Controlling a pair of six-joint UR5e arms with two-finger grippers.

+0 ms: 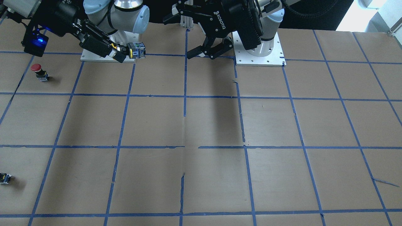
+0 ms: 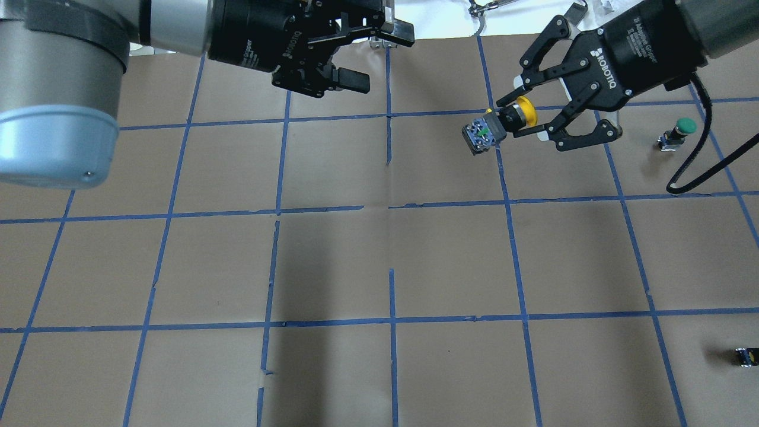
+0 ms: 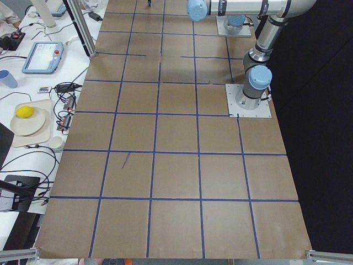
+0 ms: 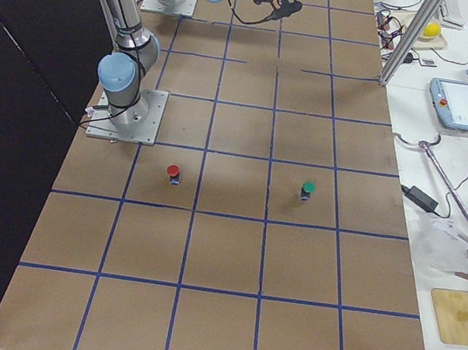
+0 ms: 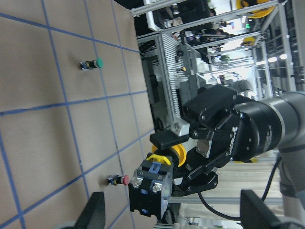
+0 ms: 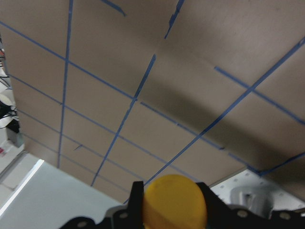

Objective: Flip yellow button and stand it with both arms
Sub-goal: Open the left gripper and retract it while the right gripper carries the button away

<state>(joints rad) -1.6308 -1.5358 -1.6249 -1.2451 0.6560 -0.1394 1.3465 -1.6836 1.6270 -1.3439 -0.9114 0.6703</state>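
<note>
My right gripper point(image 2: 525, 117) is shut on the yellow button point(image 2: 524, 112). It grips at the yellow cap, and the black-grey body point(image 2: 483, 134) sticks out sideways toward my left arm, held above the table. It also shows in the front view point(image 1: 135, 50) and the left wrist view point(image 5: 151, 183). The cap fills the bottom of the right wrist view point(image 6: 175, 201). My left gripper point(image 2: 376, 56) is open and empty. It hangs above the table a little way from the button's body and faces it.
A red-capped button point(image 1: 39, 72) and a green-capped button point(image 2: 679, 131) stand on the brown, blue-taped table point(image 2: 379, 267). Both arm bases point(image 1: 259, 55) are bolted at the robot's side.
</note>
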